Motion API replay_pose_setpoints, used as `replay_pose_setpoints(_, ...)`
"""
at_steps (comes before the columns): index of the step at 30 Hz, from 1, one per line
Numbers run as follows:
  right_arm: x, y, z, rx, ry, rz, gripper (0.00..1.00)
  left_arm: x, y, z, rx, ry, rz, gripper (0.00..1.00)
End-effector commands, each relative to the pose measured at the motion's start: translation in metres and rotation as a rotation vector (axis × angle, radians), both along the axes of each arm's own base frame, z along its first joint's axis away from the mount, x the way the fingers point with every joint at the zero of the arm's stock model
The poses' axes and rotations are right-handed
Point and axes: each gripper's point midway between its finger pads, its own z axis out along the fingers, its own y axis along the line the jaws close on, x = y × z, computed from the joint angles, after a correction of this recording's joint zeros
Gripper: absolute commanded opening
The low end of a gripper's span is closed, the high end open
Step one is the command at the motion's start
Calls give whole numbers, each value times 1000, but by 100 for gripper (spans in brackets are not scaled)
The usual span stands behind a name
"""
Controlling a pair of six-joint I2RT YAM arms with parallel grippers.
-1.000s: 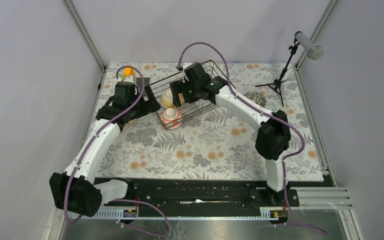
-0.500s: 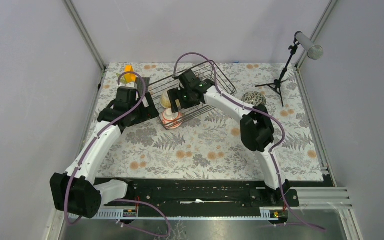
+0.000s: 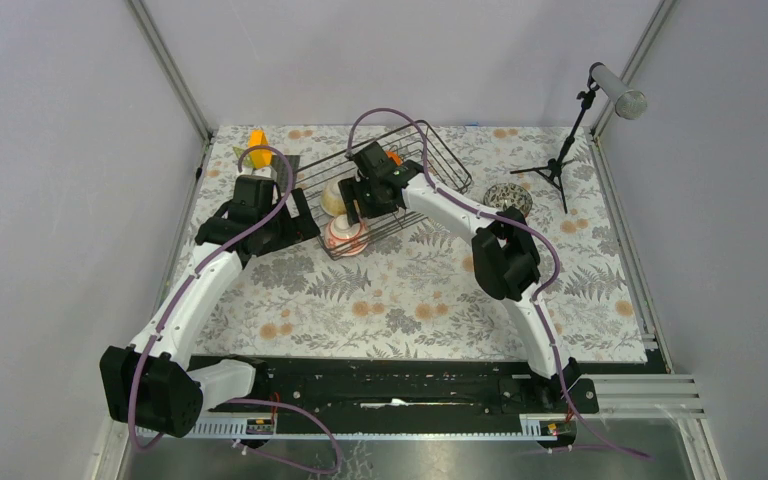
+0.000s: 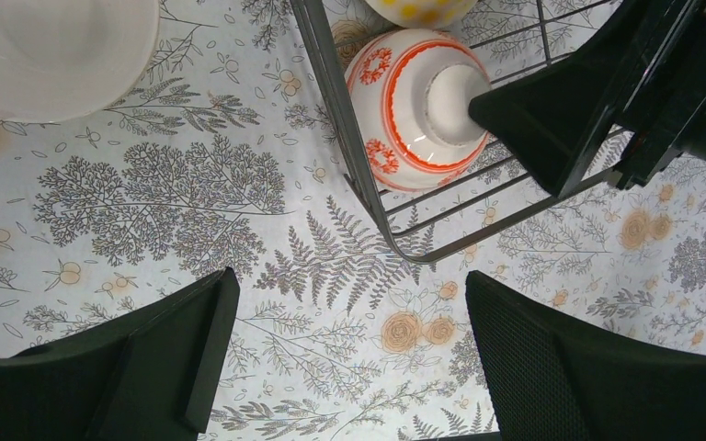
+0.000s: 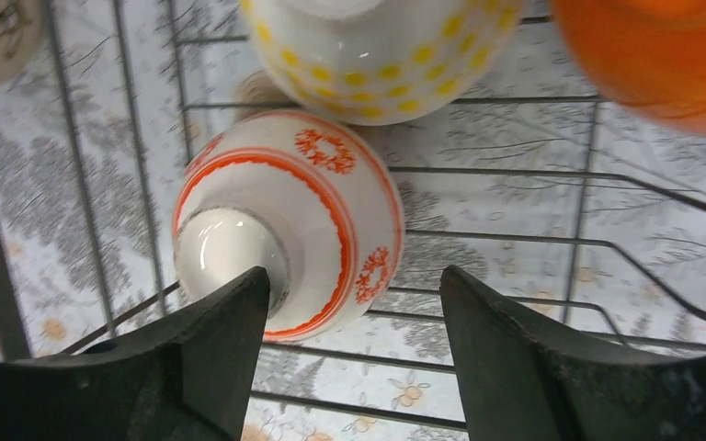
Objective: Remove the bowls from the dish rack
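The dark wire dish rack point(image 3: 430, 160) stands at the back middle. An upturned white bowl with red pattern point(image 3: 345, 234) lies in its near-left corner, a yellow-dotted cream bowl point(image 3: 334, 197) behind it, and an orange bowl point(image 3: 392, 157) further back. My right gripper point(image 5: 354, 340) is open inside the rack just above the red-patterned bowl point(image 5: 294, 230), with its left finger by the bowl's foot. My left gripper point(image 4: 349, 358) is open and empty over the cloth just outside the rack corner point(image 4: 349, 156). The red-patterned bowl point(image 4: 414, 110) shows there too.
A speckled bowl point(image 3: 508, 197) sits on the cloth right of the rack. A plain white bowl point(image 4: 55, 46) lies left of the rack. A yellow block point(image 3: 257, 142) and a dark plate point(image 3: 281, 168) are at the back left. A tripod stand point(image 3: 565, 150) is at the back right.
My right gripper has moved left and down inside the rack to the red-patterned bowl, which uncovers the orange bowl. My left arm has shifted slightly.
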Motion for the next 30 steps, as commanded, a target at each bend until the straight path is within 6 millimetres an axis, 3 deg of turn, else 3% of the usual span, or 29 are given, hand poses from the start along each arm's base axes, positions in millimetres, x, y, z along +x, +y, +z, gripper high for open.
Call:
replay_pose_setpoints(1, 28, -32, 9, -156, -136, -116, 74, 0, -2, 7, 0, -20, -21, 99)
replay_pose_setpoints(6, 16, -22, 10, -110, -100, -26, 83, -1, -2, 4, 1, -7, -25, 99)
replay_pose_setpoints(15, -7, -5, -18, 11, 92, 49, 97, 2, -8, 5, -28, 7, -28, 99)
replay_pose_setpoints(23, 5, -14, -34, 213, 313, -5, 98, 2, -9, 4, -36, 14, -24, 99)
replay_pose_setpoints(30, 3, -9, -47, 250, 382, 2, 98, 10, -7, 7, -21, 9, -13, 99)
